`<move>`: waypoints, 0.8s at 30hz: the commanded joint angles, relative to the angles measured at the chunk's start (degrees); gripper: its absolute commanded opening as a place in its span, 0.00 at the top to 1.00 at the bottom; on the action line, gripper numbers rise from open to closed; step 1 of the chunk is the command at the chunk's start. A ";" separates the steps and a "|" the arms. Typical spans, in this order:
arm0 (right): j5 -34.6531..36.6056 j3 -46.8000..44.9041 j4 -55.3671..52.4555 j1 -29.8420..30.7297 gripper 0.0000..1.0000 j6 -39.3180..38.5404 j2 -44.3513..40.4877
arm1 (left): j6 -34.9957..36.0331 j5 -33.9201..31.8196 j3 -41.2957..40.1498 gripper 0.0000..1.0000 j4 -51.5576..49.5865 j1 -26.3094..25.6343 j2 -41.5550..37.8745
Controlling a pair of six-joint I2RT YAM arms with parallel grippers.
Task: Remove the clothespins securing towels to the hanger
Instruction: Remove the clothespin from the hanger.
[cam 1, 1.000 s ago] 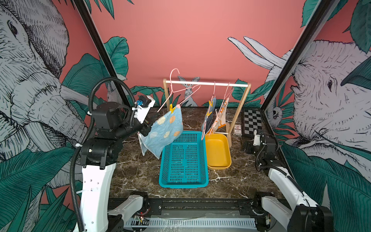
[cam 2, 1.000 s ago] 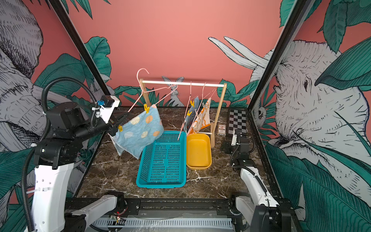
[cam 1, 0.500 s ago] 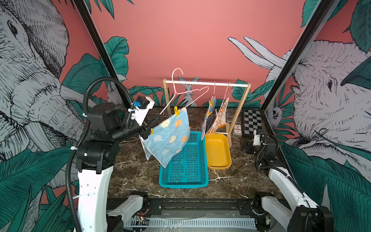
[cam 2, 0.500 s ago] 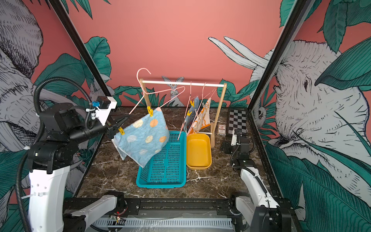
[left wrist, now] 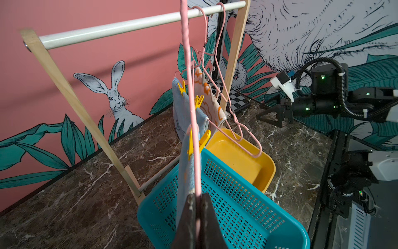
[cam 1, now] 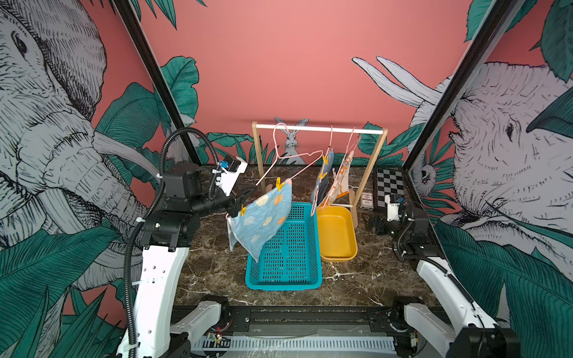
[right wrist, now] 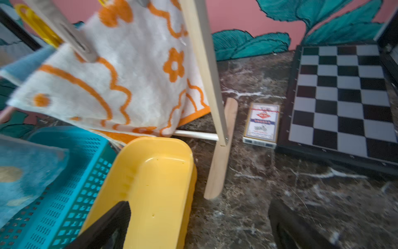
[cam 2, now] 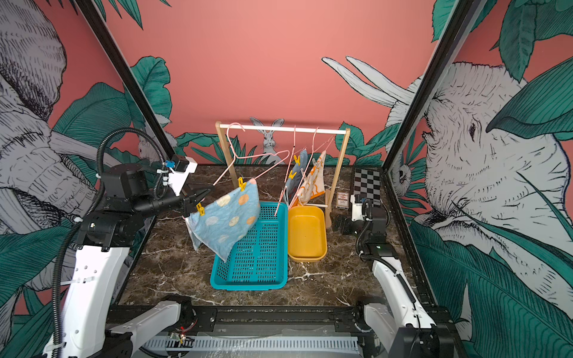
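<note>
Pink wire of a tilted hanger (left wrist: 189, 86) runs between the fingers of the left claw (left wrist: 198, 200), which is pressed together on it. From that hanger a spotted light blue towel (cam 1: 263, 220) hangs over the teal basket (cam 1: 283, 283), pinned by two yellow clothespins (cam 1: 279, 183), one just beside the claw. A blue towel (cam 1: 324, 183) and a cream flowered towel (right wrist: 129, 75) hang on the wooden rack (cam 1: 319, 128). The right claw (right wrist: 200, 203) stands apart and empty, low over the desk (cam 1: 217, 266) beside the yellow tray (cam 1: 336, 258).
</note>
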 commanded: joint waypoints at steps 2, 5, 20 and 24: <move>-6.97 3.56 1.13 2.94 0.01 -0.59 -0.76 | 0.31 2.82 -0.34 1.00 3.40 -0.20 -2.03; -8.66 5.69 0.92 5.33 0.01 -0.39 -0.42 | 0.06 3.70 -0.55 1.00 3.72 -0.20 -2.31; -9.73 18.40 -2.26 19.36 0.09 -4.41 6.71 | 1.88 6.02 0.03 1.00 1.87 -0.21 -0.38; -9.94 20.63 -2.88 21.20 0.11 -5.67 8.17 | 2.78 5.40 0.64 1.00 1.06 -0.21 -1.02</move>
